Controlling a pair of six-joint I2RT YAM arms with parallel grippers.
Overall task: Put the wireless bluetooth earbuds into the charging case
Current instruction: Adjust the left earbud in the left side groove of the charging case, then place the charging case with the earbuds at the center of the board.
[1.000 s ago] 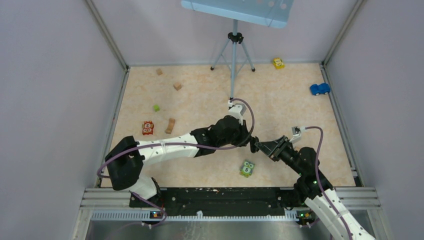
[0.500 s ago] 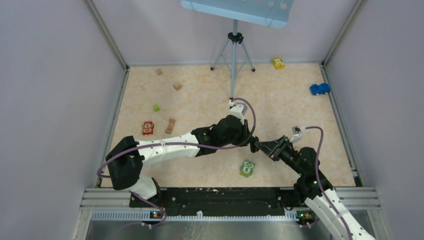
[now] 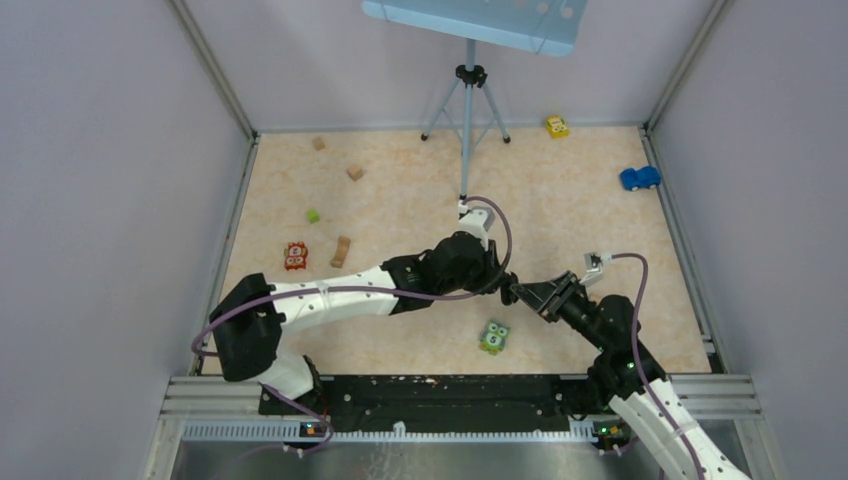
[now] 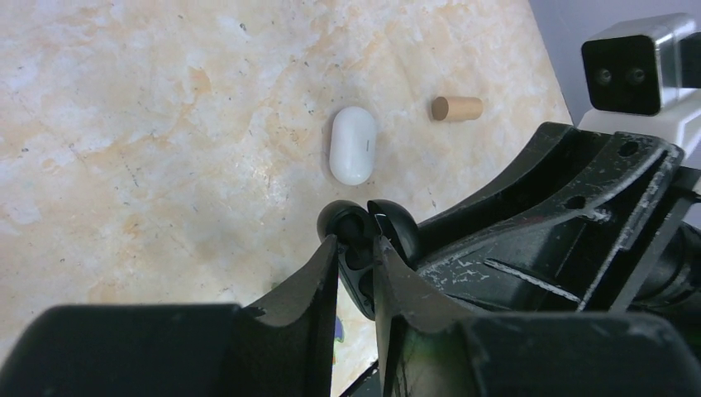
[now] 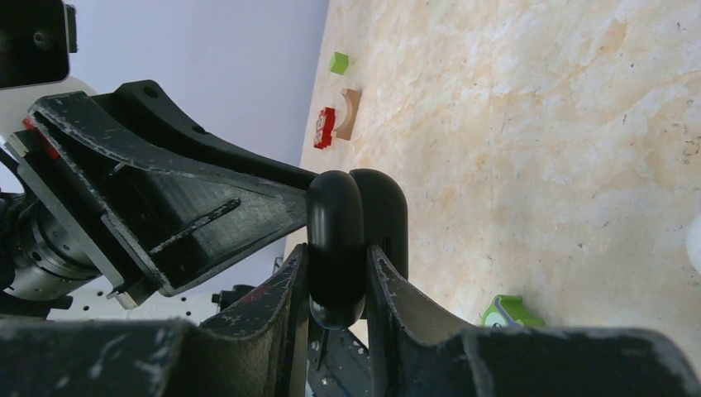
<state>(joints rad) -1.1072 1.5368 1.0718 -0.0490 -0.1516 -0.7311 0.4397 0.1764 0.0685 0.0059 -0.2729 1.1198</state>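
Fingers (image 5: 397, 298) of the right gripper (image 5: 336, 256) are clenched on the black charging case (image 5: 355, 207), pinching its near half while it is held above the table (image 3: 600, 200). We see its two rounded halves parted, the lid swung open. The left gripper (image 4: 357, 248) meets it from 9 o'clock, its tips a narrow gap apart right at the open mouth. We cannot tell whether they pinch an earbud or hold nothing, for all between them is dark. The inside of the case is just as dark, so we cannot tell what sits in it.

From above, both wrists crowd the table's middle and the case shows between them. In the right wrist view the left gripper's frame fills the left half.

Nearest on the table, at 7 o'clock from the meeting point, stands a green owl toy (image 3: 494, 337). Just beyond the left fingertips, in the left wrist view, a white case (image 4: 353, 145) lies closed and flat, with a small wooden cylinder (image 4: 457, 108) near it at 2 o'clock, apart from it. At 9 o'clock, well apart, are a red block (image 3: 295, 256) and a tan arch (image 3: 341, 251). A green cube (image 3: 313, 215) lies at 10 o'clock. Farther, at 11 o'clock, lie two wooden cubes (image 3: 355, 172) (image 3: 318, 143). A tripod (image 3: 468, 100) rises at 12 o'clock, a blue toy car (image 3: 639, 178) sits at 2 o'clock, and a yellow owl toy lies against the far wall at 1 o'clock.
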